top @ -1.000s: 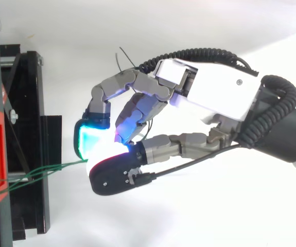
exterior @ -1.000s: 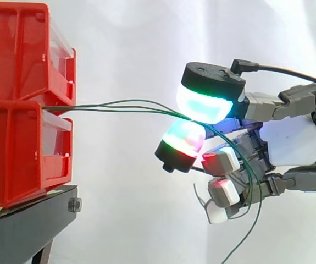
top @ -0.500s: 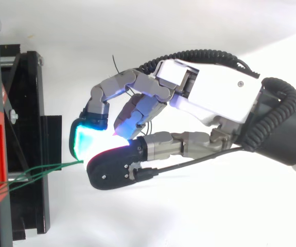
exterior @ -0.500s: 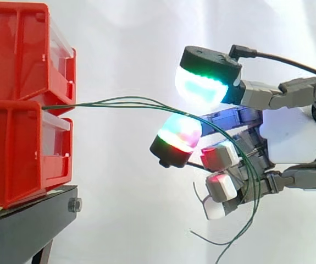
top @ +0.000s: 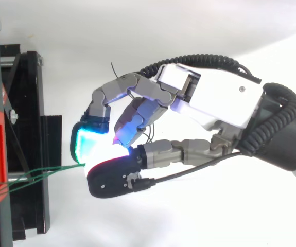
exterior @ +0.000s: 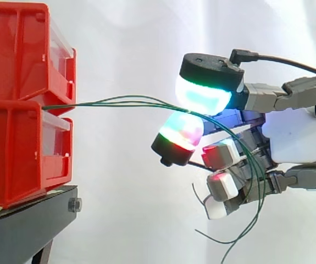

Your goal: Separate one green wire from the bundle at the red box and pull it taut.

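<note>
Hand (top: 214, 98) pinching green wires (exterior: 119, 102) between glowing pads (exterior: 201, 96) — wires strung from red bins (exterior: 15, 137); loose ends dangling

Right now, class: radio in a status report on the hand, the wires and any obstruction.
Hand fingers pinch the green wires. Wires run from red bins, bowed, not taut, none separated. Nothing in the way.

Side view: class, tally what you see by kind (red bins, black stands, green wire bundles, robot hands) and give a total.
Red bins: 2
Black stand: 1
Green wire bundle: 1
Hand: 1
Total: 5
</note>
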You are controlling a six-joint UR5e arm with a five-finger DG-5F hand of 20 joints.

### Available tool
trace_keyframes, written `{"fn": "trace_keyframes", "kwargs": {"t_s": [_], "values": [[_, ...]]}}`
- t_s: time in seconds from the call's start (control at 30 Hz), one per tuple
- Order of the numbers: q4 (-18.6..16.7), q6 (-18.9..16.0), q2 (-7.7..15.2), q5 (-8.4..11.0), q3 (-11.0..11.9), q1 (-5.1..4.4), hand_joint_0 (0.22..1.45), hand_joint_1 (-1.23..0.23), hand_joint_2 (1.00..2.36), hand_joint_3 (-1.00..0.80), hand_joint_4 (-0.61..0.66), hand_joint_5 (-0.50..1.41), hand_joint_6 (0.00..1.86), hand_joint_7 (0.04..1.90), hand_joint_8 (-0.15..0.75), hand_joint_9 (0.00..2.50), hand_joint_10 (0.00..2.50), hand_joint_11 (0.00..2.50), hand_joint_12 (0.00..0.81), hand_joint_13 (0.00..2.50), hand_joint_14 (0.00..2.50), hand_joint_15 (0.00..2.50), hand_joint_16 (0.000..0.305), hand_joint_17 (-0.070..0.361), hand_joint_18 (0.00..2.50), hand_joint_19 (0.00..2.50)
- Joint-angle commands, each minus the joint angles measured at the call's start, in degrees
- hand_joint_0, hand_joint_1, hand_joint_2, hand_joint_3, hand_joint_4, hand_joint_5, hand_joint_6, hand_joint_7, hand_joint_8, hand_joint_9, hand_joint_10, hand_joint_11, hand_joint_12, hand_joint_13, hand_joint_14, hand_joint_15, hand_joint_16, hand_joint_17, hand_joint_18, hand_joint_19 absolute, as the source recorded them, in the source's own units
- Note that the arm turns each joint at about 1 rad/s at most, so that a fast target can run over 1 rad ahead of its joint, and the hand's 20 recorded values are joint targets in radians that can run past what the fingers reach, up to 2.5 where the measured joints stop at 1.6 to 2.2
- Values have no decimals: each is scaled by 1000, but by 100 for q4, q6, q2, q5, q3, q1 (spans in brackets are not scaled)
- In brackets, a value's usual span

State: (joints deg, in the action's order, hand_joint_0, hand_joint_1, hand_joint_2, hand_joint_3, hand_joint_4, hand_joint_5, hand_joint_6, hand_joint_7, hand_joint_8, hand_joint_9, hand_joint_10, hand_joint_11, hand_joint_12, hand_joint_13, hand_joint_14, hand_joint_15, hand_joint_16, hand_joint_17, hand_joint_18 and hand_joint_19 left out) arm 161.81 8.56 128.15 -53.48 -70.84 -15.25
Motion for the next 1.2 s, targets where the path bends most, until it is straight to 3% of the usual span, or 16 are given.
{"fn": "trace_keyframes", "kwargs": {"t_s": [0.0,0.3,0.5,0.6,0.8,1.03,1.1,1.17], "values": [[0,-4,0,4,0,-5,607,-646,1017,-334,96,-166,898,1039,277,1244,29,1043,348,1057,27,814,56,127,702,750],[18,-74,0,22,0,-22,603,-480,1020,-279,88,-157,858,1008,278,1249,29,1015,358,1052,28,812,58,131,696,768],[26,-100,0,22,0,-22,607,-420,1014,-354,99,-151,842,1009,285,1270,28,1009,361,1055,28,810,58,130,699,771],[26,-100,0,22,0,-22,554,-453,1000,-500,108,-148,836,1012,290,1278,28,1026,367,1067,27,803,60,135,718,764],[26,-100,0,22,0,-22,490,-642,1000,-500,125,-144,831,1003,300,1295,27,1017,380,1099,26,797,63,143,754,734],[26,-100,0,22,0,-22,608,-698,1001,-486,101,-148,838,1042,267,1268,28,1013,344,1071,29,810,57,128,712,749],[26,-100,0,22,0,-22,634,-751,1021,-286,75,-154,846,1144,272,1240,29,1033,345,1058,29,806,57,128,710,741],[26,-100,0,31,0,-22,641,-769,1026,-203,33,-164,876,1139,270,1222,28,1026,343,1040,28,800,57,128,703,730]]}}
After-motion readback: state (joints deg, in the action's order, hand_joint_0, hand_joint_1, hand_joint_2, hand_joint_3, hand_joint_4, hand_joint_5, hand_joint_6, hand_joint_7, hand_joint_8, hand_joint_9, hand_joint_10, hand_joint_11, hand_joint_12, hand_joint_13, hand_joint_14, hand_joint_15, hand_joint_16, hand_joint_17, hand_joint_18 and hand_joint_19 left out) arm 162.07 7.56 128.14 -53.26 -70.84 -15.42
